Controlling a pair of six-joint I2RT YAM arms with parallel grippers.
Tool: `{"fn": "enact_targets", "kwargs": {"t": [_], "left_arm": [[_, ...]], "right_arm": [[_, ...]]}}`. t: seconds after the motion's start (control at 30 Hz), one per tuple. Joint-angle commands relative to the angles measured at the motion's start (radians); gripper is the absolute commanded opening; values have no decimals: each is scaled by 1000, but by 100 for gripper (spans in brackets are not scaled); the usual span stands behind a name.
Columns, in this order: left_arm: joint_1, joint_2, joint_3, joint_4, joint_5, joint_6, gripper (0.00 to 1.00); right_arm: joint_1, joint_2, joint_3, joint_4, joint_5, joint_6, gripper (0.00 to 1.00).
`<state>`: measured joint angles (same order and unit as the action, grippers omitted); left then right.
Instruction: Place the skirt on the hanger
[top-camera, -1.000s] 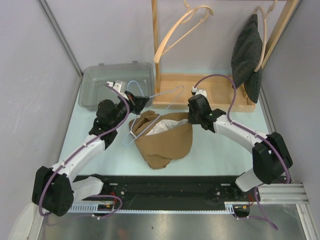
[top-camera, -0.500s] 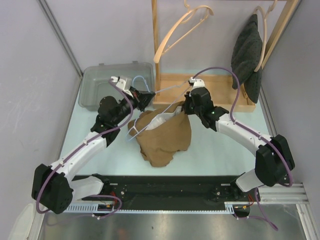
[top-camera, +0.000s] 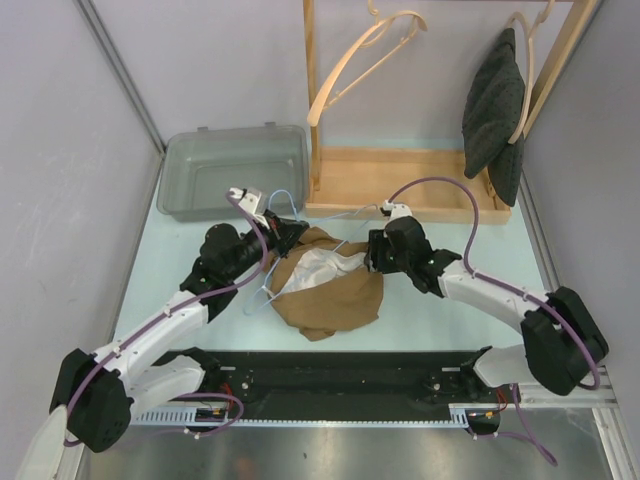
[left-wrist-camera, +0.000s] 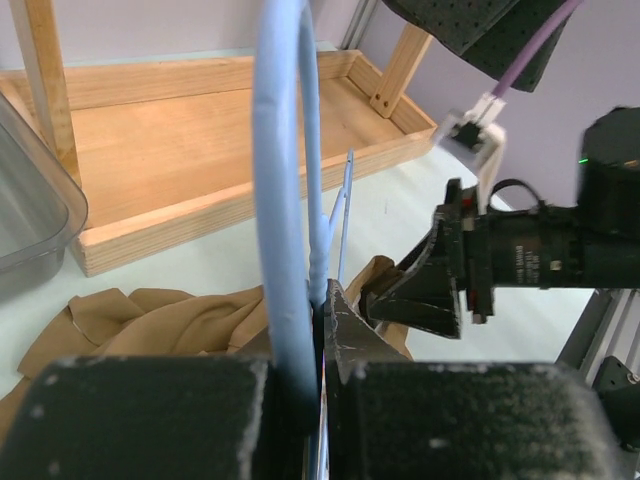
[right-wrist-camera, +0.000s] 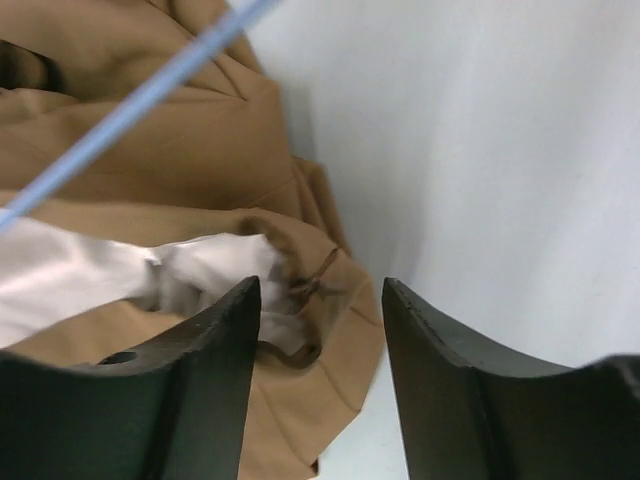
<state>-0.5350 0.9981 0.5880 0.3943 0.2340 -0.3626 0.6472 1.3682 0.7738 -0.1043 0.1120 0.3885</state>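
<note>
The tan skirt (top-camera: 330, 295) lies bunched on the table, its white lining (top-camera: 315, 268) showing at the open waist. A light blue wire hanger (top-camera: 264, 288) is held slanted above it. My left gripper (top-camera: 283, 235) is shut on the hanger (left-wrist-camera: 285, 200) near its hook, jaws pinching the wire (left-wrist-camera: 325, 300). My right gripper (top-camera: 372, 255) hovers open at the skirt's right edge. In the right wrist view its fingers (right-wrist-camera: 320, 300) straddle the waistband corner (right-wrist-camera: 310, 290) with nothing held, and the hanger wire (right-wrist-camera: 130, 100) crosses the skirt (right-wrist-camera: 200, 160).
A grey plastic bin (top-camera: 200, 175) stands at the back left. A wooden rack base (top-camera: 400, 180) sits behind the skirt, with a wooden hanger (top-camera: 365, 55) above it and a dark padded item (top-camera: 495, 105) hanging at the right.
My right gripper has opened and let go of the skirt's waist, which dropped back onto the table. Both grippers have come down and nearer, the left still carrying the hanger.
</note>
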Motion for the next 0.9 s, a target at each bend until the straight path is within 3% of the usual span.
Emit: {"fn": "enact_targets", "kwargs": {"t": [0.0,0.17,0.27,0.47,0.67,0.87], "left_arm": [[-14,-29,4,43,-9,19,0],[-23,-30,12,55,-15,17,0],[-29,-26,16,55,-25,19,0],[-37,-42,21,26,-91,33,0],[-42,-58,19,-6,-142,40,0],[-45,-65,15,-14,-151,37,0]], "right_arm": [[29,-138,2,-17,67,29,60],[61,-253,16,-101,97,65,63],[81,-265,41,-135,97,64,57],[126,-115,152,-136,57,27,38],[114,49,245,-130,75,4,34],[109,149,306,-250,51,21,22]]}}
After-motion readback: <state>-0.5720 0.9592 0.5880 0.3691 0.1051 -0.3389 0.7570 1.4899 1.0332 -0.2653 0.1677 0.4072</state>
